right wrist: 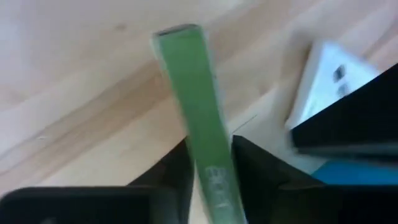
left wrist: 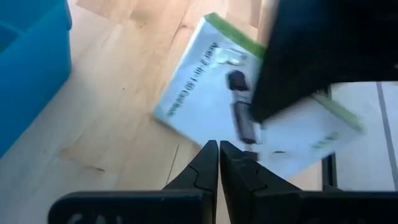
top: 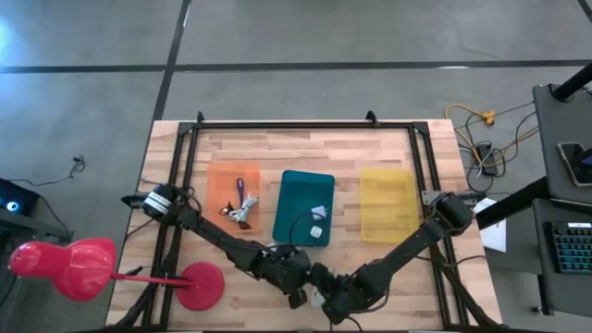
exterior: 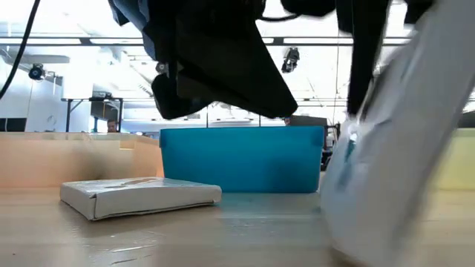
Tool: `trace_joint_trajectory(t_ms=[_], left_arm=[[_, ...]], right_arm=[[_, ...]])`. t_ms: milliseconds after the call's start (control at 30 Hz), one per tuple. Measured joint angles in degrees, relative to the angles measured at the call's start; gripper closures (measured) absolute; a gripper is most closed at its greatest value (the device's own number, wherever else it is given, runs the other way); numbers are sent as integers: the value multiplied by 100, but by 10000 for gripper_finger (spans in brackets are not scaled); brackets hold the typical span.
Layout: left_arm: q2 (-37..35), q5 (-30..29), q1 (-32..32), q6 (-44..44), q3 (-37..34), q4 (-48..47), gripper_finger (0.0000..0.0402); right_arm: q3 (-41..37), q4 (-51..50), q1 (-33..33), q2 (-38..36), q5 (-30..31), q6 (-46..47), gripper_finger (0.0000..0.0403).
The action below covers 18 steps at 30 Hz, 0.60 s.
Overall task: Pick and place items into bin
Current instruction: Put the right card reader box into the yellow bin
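Tool (right wrist: 210, 171) grips green-edged packet (right wrist: 193, 93) (edge-on).

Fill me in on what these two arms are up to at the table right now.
Both arms are bunched at the table's front edge. The right gripper is shut on a flat white box with green edges, holding it edge-on above the wood. The left gripper is shut and empty beside it. Another small white packet lies on the table in front of the teal bin, which already holds a few white pieces. The orange bin holds a purple stick and wiry bits; the yellow bin looks empty.
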Motion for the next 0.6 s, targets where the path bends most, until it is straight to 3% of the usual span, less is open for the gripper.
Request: trace_joint_trajectory(t_ms=[200,367,500,600], left_arm=[[-53,-221,-86,-29,54,-78,402],[-247,-653,-205,-43,72,-63,402],[-311,-875,-267,-142,100,-87,402],[-315,-991,-285,-236,167,-110,402]], right_arm=[[15,-779,30,-82,65,1348,378],[36,-1686,257,-787,252,3157,371],[50,-2970,510,-1684,893,6129,367],[18,-4724,514,-2190,1332,8996,366]])
